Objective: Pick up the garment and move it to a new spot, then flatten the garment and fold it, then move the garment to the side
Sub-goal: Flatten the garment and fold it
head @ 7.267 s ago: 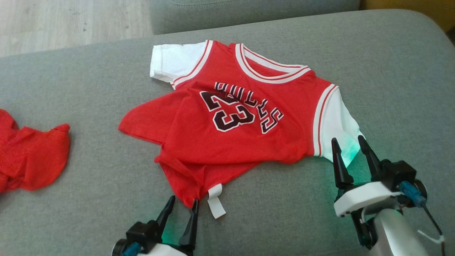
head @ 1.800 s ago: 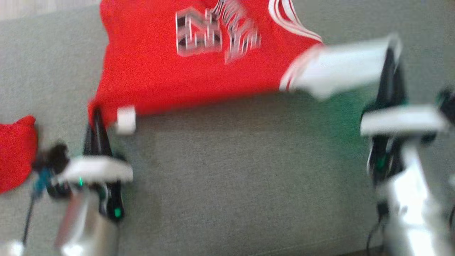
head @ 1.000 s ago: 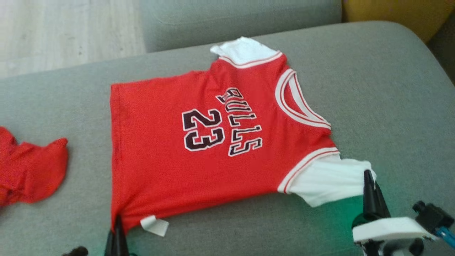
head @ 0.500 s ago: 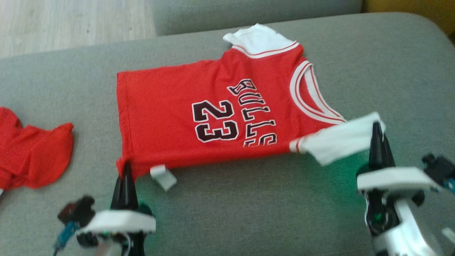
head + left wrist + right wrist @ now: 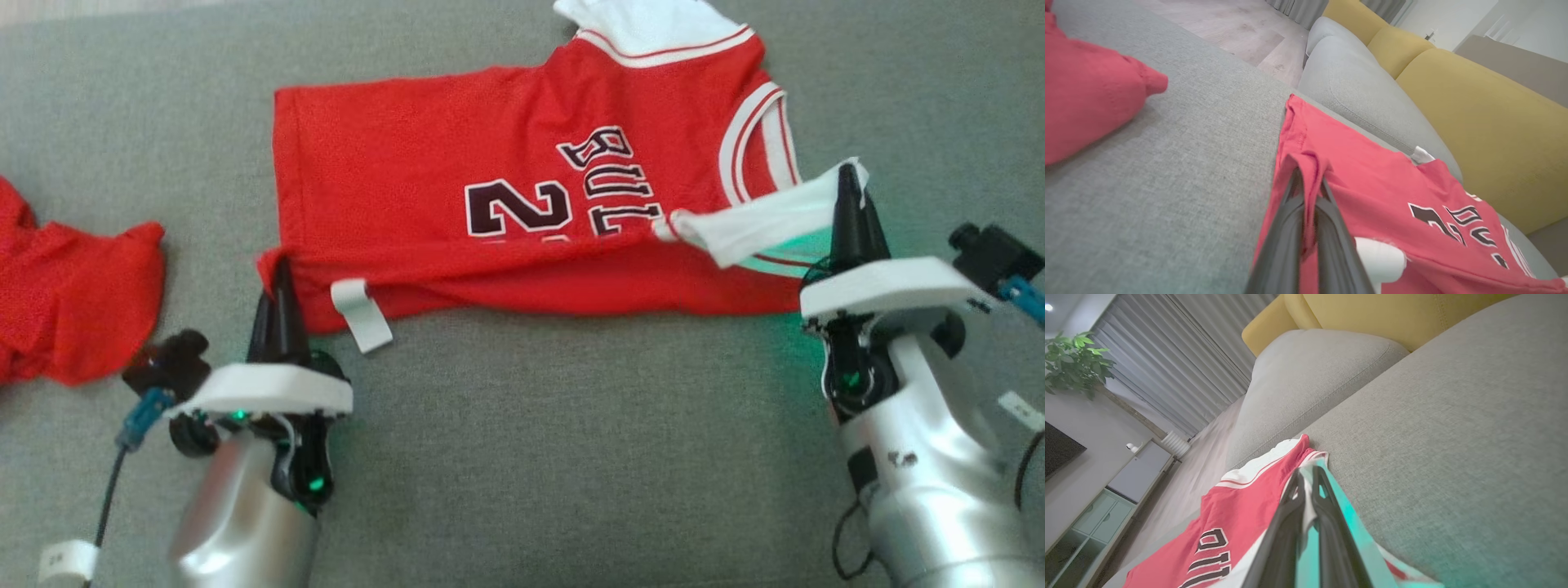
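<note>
The garment (image 5: 424, 171) is a red jersey with white sleeves and dark lettering, spread on a grey sofa cushion (image 5: 571, 441). Its near long edge is lifted and rolled back over the number. My left gripper (image 5: 282, 265) is shut on the garment's near hem corner (image 5: 1308, 163), next to a white tag (image 5: 359, 314). My right gripper (image 5: 849, 175) is shut on the near white sleeve (image 5: 759, 224), pulled up off the cushion. In the right wrist view the sleeve cloth (image 5: 1310, 506) shows pinched between the dark fingers (image 5: 1286, 522). The far sleeve (image 5: 653, 24) lies flat at the top.
Another red piece of clothing (image 5: 65, 286) lies crumpled at the left edge of the cushion. A second grey cushion (image 5: 1363, 94) and yellow cushions (image 5: 1486, 122) lie beyond the jersey. Wooden floor (image 5: 1241, 28) lies past the sofa's far edge.
Both grippers have carried the near edge of the jersey away from me, folding it over the lower part of the number. The camera has tilted down, so the whole picture has shifted.
</note>
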{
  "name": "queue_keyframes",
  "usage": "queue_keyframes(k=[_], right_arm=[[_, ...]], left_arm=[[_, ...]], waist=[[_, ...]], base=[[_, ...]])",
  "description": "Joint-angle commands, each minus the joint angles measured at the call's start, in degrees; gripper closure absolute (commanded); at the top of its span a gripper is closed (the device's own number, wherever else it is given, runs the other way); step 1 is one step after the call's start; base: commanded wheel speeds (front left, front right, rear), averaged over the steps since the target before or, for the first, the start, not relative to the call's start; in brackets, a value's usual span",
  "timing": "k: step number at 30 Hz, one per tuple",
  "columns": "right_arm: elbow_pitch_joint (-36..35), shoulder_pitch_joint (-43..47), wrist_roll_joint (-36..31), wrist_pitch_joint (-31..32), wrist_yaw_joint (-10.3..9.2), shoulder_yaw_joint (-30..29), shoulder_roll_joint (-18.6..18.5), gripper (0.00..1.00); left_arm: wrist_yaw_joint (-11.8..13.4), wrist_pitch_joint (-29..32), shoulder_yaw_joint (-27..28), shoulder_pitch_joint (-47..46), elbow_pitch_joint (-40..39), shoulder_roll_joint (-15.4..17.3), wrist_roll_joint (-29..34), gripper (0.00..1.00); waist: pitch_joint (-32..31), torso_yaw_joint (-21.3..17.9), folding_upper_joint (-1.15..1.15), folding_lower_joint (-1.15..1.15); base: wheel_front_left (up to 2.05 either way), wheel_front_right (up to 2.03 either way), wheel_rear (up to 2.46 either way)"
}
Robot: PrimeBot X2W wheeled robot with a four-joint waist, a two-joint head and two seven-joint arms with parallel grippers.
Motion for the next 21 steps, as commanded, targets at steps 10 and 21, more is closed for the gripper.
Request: queue_keyframes(k=[10, 21], right_arm=[[-5.65, -4.36, -13.52, -1.77, -0.04, -1.54, -1.65, 0.0], [-14.54, 9.85, -33.84, -1.79, -0.04, -4.19, 0.98, 0.0]], left_arm=[[1.53, -0.38, 8.73, -1.3, -4.92, 0.74, 9.64, 0.0], [6.29, -0.38, 7.6, 11.39, -13.53, 0.74, 25.22, 0.0]], waist=[[1.15, 0.81, 0.0, -0.02], [-4.78, 0.96, 0.0, -0.02]], base=[[0.0, 0.0, 0.0], [0.0, 0.0, 0.0]])
